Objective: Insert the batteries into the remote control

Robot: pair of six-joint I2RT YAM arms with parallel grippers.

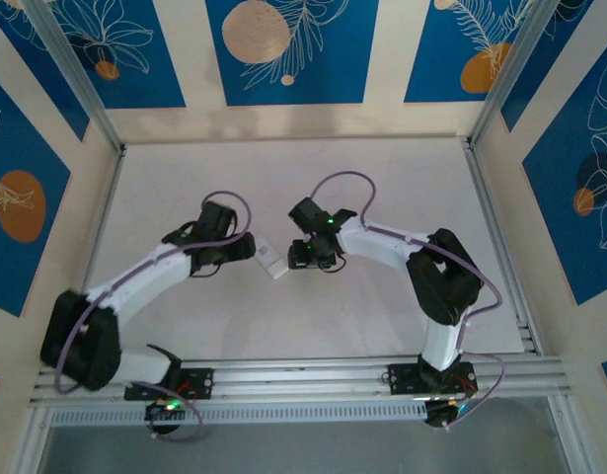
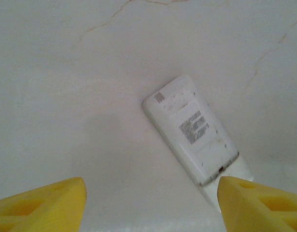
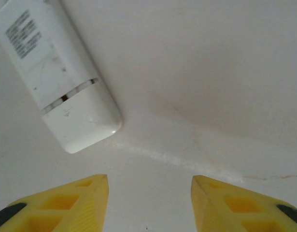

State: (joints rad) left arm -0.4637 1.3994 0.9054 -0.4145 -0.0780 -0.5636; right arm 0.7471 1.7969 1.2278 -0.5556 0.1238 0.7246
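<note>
- Two open grippers, the left gripper (image 2: 150, 184) and the right gripper (image 3: 149, 179), hover empty, fingers apart, beside the remote control (image 1: 272, 260), which lies label-up near the middle of the table (image 1: 382, 178), well off every edge.
- Advisable: one pins the body while the other slides the end cover squarely away from its seam.
- Glossy white plastic, rounded corners; matte, faintly veined tabletop.

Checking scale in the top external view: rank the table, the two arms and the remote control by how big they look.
1. table
2. left arm and right arm: they look about alike, so unranked
3. remote control, smallest by far
</note>
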